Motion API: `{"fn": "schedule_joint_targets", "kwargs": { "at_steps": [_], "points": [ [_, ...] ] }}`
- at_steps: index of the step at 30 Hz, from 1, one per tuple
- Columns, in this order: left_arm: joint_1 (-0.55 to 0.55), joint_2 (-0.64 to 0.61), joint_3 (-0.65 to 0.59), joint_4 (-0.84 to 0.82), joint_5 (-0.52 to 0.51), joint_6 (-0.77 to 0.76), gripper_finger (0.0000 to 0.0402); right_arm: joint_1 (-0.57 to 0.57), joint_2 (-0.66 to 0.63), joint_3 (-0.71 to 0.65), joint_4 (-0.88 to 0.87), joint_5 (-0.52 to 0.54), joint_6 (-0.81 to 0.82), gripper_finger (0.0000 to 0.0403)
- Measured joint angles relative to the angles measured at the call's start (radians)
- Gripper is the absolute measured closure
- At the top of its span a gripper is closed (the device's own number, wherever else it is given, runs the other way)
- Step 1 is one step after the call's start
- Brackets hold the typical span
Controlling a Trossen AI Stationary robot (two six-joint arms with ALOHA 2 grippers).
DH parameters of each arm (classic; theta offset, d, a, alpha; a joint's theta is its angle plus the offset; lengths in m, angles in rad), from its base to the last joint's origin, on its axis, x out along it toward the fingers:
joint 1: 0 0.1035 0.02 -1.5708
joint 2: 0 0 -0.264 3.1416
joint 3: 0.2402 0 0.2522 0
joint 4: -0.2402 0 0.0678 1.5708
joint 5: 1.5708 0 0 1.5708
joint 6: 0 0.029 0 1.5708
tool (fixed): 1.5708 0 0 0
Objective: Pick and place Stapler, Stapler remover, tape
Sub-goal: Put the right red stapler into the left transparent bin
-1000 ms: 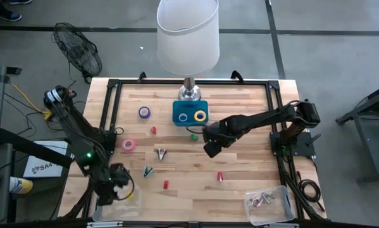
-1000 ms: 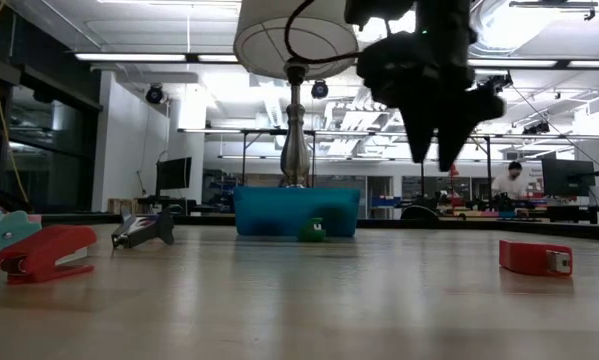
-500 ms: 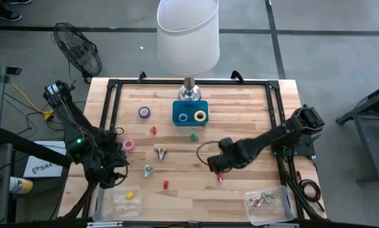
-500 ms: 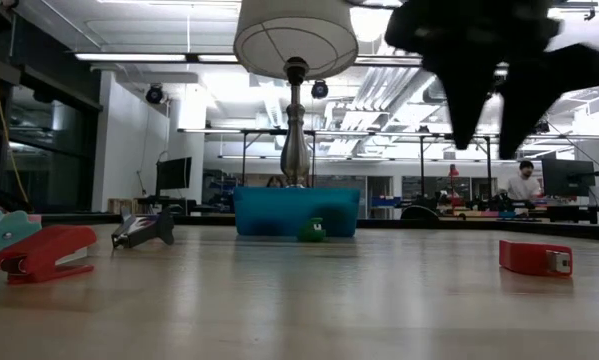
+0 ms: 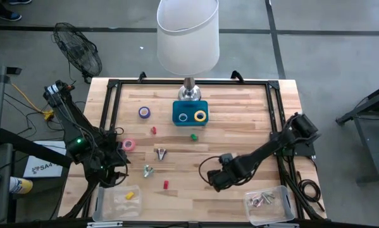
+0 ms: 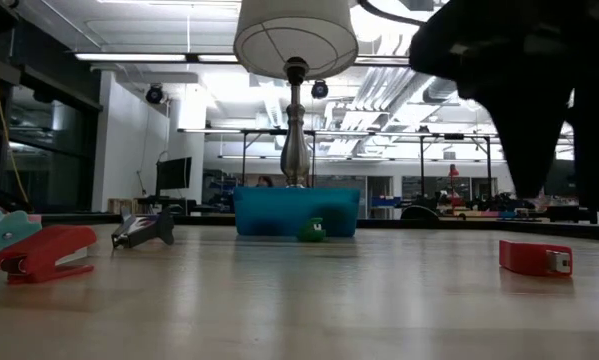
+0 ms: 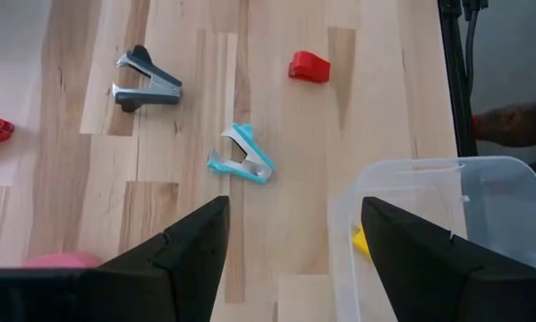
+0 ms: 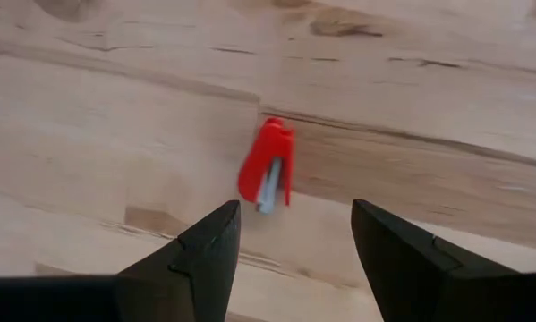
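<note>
As the right gripper (image 5: 216, 182) has travelled from mid-table, near the blue tray (image 5: 190, 113), toward the near edge over the last second, it now hangs low above a small red stapler (image 8: 268, 173). In the right wrist view the stapler lies on the bare wood ahead of the spread fingers (image 8: 205, 246), centred between them and not yet touched; nothing is held. In the high view the gripper body hides this stapler.

The left gripper (image 7: 294, 237) has left the clear bin (image 5: 117, 201) at the table's near left corner and now waits just beside it, jaws apart and empty. A teal staple remover (image 7: 242, 156) lies ahead of it, with a dark one (image 7: 146, 80) farther off.

Status of task items:
- Blue and yellow tape rolls (image 5: 192, 116): inside the tray.
- Purple tape (image 5: 144, 112) and pink tape (image 5: 129, 144): loose on the table.
- Second red stapler (image 5: 165, 184): loose, near the front edge.

Judgement: the right arm is set up for a descent and grasp on the stapler; most items remain to be placed.
</note>
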Motion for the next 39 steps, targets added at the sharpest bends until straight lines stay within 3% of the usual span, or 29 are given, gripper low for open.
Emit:
{"fn": "schedule_joint_targets", "kwargs": {
  "at_steps": [23, 39],
  "points": [
    [0.0, 0.0, 0.0, 0.004, 0.01, 0.0, 0.0152, -0.013, 0.096, 0.0, 0.103, 0.03, 0.043, 0.0196],
    [0.0, 0.0, 0.0, -0.001, 0.009, 0.0, 0.0152, -0.012, 0.129, 0.003, 0.135, -0.017, 0.083, 0.0196]
  ]
}}
